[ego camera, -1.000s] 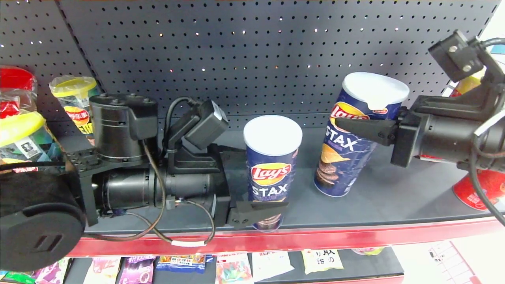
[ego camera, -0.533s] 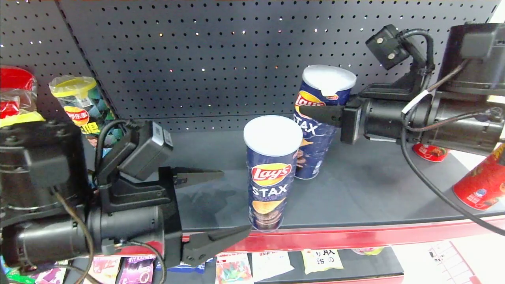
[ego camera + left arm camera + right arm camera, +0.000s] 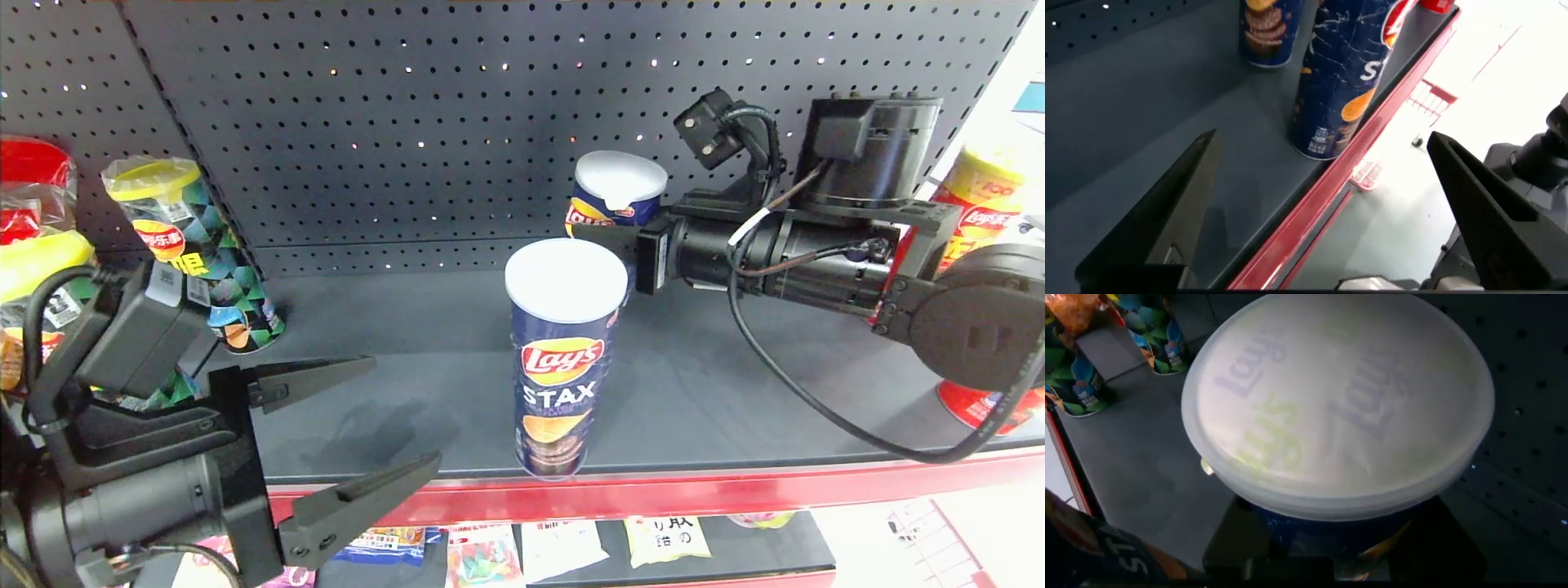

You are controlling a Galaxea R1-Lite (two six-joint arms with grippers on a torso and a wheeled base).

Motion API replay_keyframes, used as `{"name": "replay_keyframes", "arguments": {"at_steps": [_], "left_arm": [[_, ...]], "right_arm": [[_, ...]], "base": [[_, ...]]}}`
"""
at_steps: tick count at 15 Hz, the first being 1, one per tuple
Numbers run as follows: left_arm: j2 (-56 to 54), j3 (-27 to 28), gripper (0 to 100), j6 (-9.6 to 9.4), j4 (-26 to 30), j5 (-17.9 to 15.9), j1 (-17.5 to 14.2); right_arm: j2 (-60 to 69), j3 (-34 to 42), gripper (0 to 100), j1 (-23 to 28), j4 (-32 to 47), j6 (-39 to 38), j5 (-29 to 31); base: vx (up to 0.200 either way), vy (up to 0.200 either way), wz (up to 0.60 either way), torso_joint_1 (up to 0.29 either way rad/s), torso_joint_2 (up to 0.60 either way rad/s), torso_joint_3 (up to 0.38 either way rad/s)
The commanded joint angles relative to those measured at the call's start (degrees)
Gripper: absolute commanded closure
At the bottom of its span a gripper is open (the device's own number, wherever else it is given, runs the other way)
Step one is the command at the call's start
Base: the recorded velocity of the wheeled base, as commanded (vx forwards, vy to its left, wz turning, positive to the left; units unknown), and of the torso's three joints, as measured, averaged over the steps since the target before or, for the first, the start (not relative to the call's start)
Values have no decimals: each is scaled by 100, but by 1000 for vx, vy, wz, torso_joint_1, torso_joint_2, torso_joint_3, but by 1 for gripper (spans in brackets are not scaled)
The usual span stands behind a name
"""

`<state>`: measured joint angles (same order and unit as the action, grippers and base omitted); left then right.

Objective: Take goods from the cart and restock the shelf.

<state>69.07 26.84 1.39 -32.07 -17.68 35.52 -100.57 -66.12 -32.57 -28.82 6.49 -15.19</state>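
Observation:
A dark blue chip can with a white lid (image 3: 565, 359) stands upright near the front edge of the grey shelf (image 3: 735, 392). Just behind it and slightly to the right, a second blue can (image 3: 616, 192) is upright with my right gripper (image 3: 602, 233) shut on its upper body. In the right wrist view its lid (image 3: 1339, 400) is close up, above my right gripper (image 3: 1335, 555). My left gripper (image 3: 404, 412) is open, low and to the left of the front can, holding nothing. The left wrist view shows the front can (image 3: 1347, 82) and the rear can (image 3: 1270, 28) beyond my left gripper (image 3: 1323, 139).
A green-patterned can with a yellow lid (image 3: 192, 237) stands at the shelf's back left. Red cans (image 3: 980, 400) and a yellow-lidded can (image 3: 980, 204) crowd the right end. A pegboard wall (image 3: 449, 122) backs the shelf, and snack packets (image 3: 563, 547) lie on the lower shelf.
My right gripper carried its can leftward and back, to behind the front can. My left gripper drew back to the left, open.

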Motion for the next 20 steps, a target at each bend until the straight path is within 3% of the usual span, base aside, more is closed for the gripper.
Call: {"name": "replay_keyframes", "arguments": {"at_steps": [1,10,11,18,20], "left_arm": [[-87,23,0,151,-1,10,-125],[-87,67,0,195,-18,10,-177],[-87,67,0,195,-18,10,-177],[-78,75,0,195,-18,19,-239],[-61,58,0,195,-9,27,-318]], "right_arm": [[-85,-32,100,-12,-1,2,-2],[-244,-138,100,-56,-1,-16,7],[-244,-147,0,-56,-1,-25,7],[161,99,0,-144,-1,-244,139],[600,565,0,-144,-1,-253,139]], "base": [[0,0,0,0,0,0],[0,0,0,0,0,0],[0,0,0,0,0,0],[0,0,0,0,0,0],[0,0,0,0,0,0]]}}
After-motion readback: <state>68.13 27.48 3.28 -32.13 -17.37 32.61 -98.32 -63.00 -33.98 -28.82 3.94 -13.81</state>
